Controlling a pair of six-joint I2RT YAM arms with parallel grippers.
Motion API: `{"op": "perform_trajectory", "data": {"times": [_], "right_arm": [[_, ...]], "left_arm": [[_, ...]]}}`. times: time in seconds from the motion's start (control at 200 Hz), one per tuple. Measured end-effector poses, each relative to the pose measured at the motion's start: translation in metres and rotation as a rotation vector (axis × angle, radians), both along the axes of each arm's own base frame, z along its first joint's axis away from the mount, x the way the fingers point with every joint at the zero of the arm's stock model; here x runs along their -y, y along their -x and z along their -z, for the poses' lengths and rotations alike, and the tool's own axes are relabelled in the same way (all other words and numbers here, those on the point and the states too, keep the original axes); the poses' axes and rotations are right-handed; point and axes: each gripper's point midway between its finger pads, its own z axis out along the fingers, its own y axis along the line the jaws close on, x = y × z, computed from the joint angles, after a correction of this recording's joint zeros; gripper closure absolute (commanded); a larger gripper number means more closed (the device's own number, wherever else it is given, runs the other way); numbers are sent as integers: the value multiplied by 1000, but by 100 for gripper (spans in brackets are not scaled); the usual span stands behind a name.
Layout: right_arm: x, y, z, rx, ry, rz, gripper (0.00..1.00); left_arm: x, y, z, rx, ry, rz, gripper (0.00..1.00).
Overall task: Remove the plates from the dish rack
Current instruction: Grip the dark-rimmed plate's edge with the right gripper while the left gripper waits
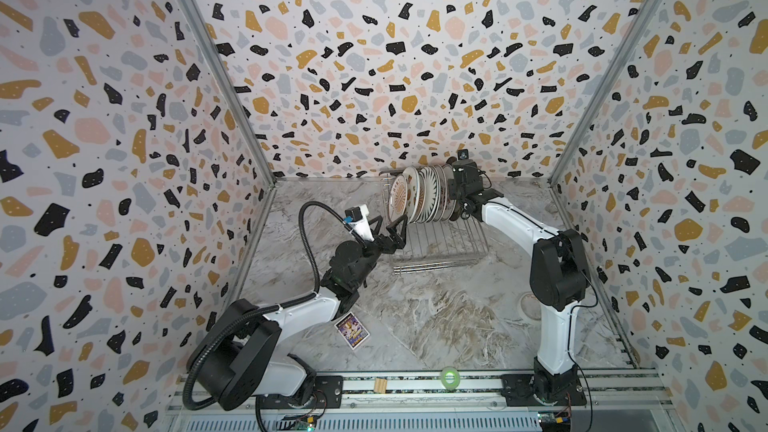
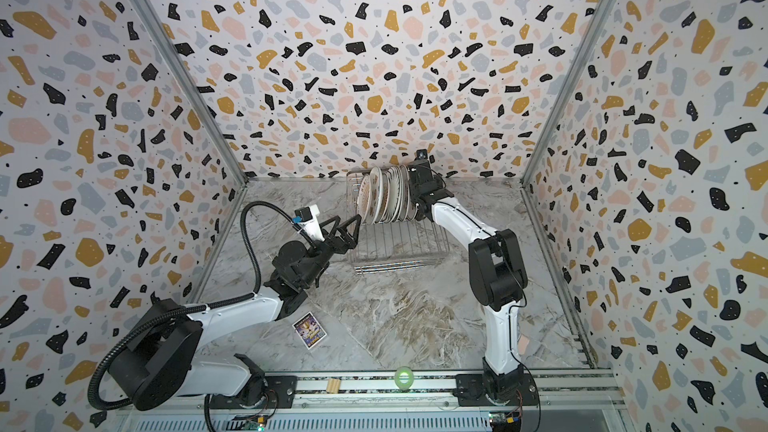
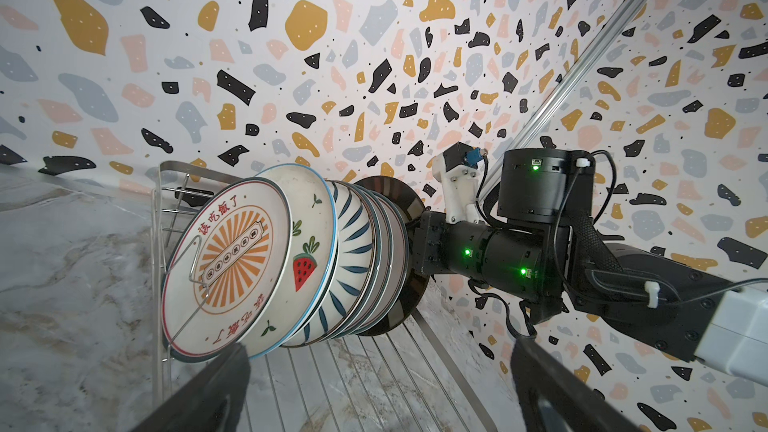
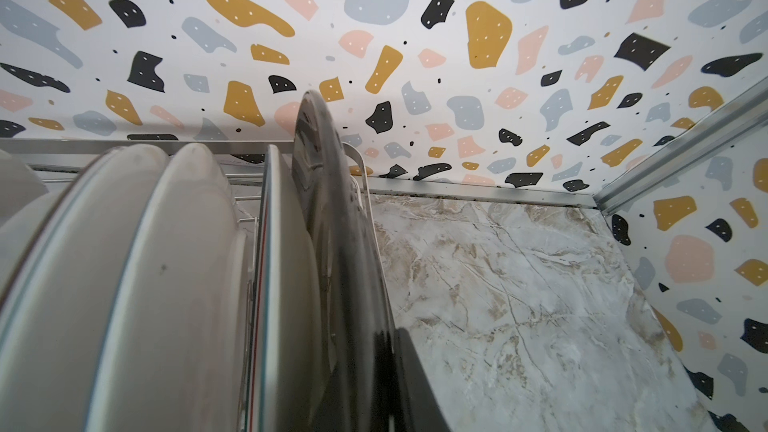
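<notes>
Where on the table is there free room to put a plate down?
The widest bare patch of table lies between the rack, the card and the right arm. A smaller one lies in the far left corner, beside the rack. It is crowded at the rack's far end, where the plates stand.

We see white shells and black joint housings on both arms, a ribbed black conduit along the left arm, and a black triangular-framed left gripper.
</notes>
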Motion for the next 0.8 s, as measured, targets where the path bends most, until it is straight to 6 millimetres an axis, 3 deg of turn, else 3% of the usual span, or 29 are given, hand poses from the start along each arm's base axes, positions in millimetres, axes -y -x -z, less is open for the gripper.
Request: {"op": "perform_trajectory", "data": {"times": [0.581, 0.801], "right_arm": [[7, 56, -18, 12, 111, 6, 100], [17, 76, -36, 40, 130, 23, 100]], "left_arm": [[-4, 0, -4, -4, 29, -16, 1], [-3, 0, -4, -7, 34, -15, 0]]}}
